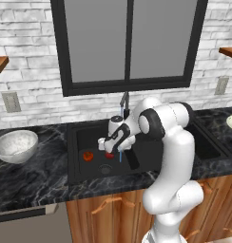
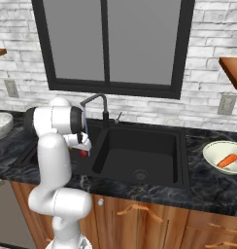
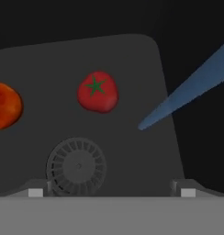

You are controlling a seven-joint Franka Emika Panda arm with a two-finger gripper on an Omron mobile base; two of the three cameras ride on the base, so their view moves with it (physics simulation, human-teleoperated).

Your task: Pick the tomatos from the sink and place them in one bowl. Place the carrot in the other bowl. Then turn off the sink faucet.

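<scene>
Below, in the left base view, the pincer (image 1: 110,148) hangs open and empty over the sink's (image 1: 84,133) left basin; the red tomato (image 1: 110,154) lies just under it, the orange-red tomato (image 1: 88,155) beside.

From the right base view, the carrot (image 2: 228,160) rests in the cream bowl (image 2: 212,153), well away from the pincer.

Looking along the hand, the round drain (image 3: 76,166) sits nearest the fingertips (image 3: 35,192), tomatoes beyond.

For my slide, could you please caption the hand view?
Open claw above the sink floor: two tomatoes, drain, running water.
</scene>
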